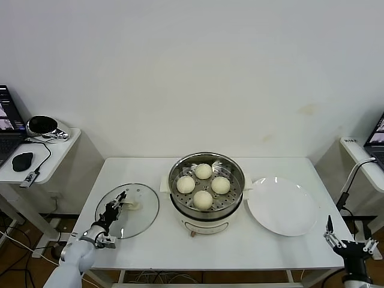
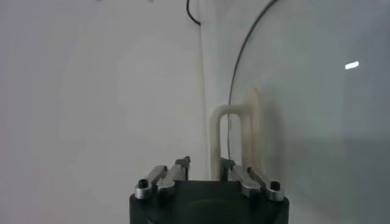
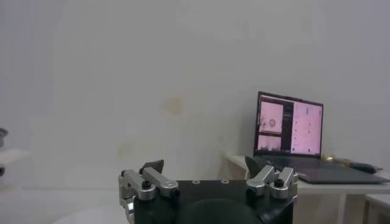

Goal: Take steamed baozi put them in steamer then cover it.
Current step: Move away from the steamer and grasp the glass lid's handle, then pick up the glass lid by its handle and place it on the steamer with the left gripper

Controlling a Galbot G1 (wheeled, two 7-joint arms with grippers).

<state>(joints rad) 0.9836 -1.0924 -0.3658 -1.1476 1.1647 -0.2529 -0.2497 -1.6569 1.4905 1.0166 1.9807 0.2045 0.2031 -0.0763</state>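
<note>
- While head view shows four buns [image 1: 203,185] in the steamer [image 1: 206,214], left wrist view shows only the lid [image 2: 304,109] handle [image 2: 234,137].
- Left hand [image 1: 123,198] at lid handle on desk [image 1: 150,240]; grip hard to tell.
- Right hand [image 3: 204,165] wide open, empty, raised at desk's right edge.

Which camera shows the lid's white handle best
The left wrist view: the handle fills the middle, right at the left gripper. The head view shows it small, partly behind that gripper. The right wrist view misses it.
</note>
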